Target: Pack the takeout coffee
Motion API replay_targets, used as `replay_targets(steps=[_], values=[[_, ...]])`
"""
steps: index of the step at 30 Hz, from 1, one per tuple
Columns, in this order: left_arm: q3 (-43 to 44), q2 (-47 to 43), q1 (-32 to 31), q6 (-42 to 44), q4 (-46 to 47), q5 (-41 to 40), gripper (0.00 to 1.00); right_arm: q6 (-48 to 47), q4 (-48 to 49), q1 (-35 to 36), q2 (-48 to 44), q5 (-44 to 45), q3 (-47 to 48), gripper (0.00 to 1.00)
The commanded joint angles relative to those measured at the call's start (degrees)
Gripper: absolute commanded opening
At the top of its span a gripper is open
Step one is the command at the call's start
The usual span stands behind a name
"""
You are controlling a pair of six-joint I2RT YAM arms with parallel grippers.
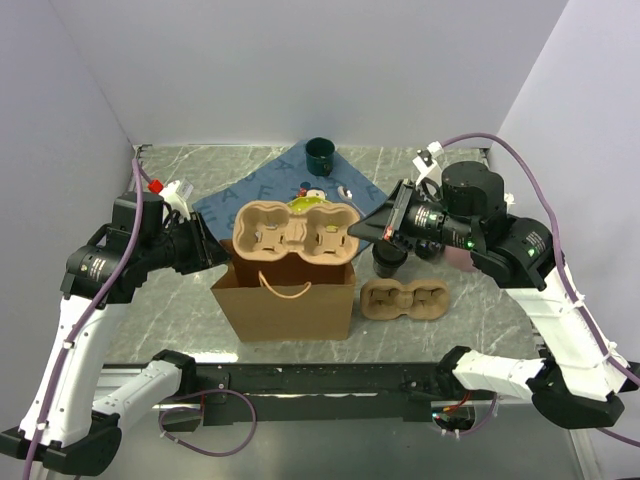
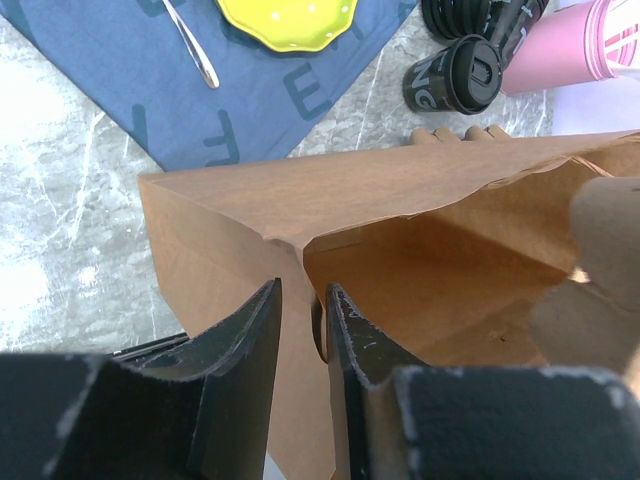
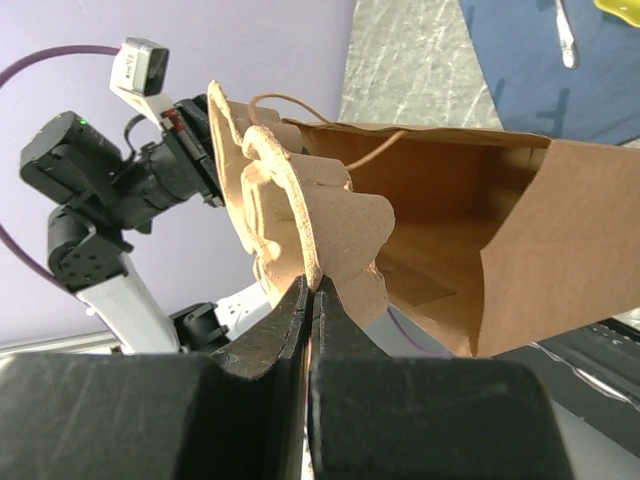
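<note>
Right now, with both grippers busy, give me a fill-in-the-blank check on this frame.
1. The left gripper is partly open around the rim of the brown ____.
2. The right gripper is shut on one pulp cup carrier; the other pulp cup carrier lies on the ____.
3. The takeout cups have ____ lids.
4. The dark green mug stands at the far tip of the ____ cloth.
Missing: paper bag; table; black; blue.

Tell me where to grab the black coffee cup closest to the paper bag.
Probably from above, jaws closing across the cup on its round wall just under the lid. It seems to stand upright, and the bag, the spare carrier and another cup crowd its sides.
</note>
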Motion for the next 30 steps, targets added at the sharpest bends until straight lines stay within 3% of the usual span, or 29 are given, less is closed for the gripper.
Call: replay_targets(steps=[1, 16, 23, 30], values=[[1.5, -0.1, 0.0, 0.9, 0.2, 1.1, 0.30, -1.8, -2.2, 0.2, -0.9, 1.1, -0.3, 0.00], [2.3, -0.3, 0.1, 0.0, -0.2, 1.7, 0.29, -2.2, -15.7, 6.2, 7.7, 6.9, 10.2, 0.00], [1.2, -0.5, 0.0, -0.4, 0.0, 1.9, 0.30, -1.6, -6.6, 10.4, 6.4, 4.9, 7.5, 0.00], [0.8, -0.4, 0.0, -0.2, -0.4, 1.6, 0.30, -2.8, -10.4, 11.1, 5.9, 5.7, 10.5, 0.00]])
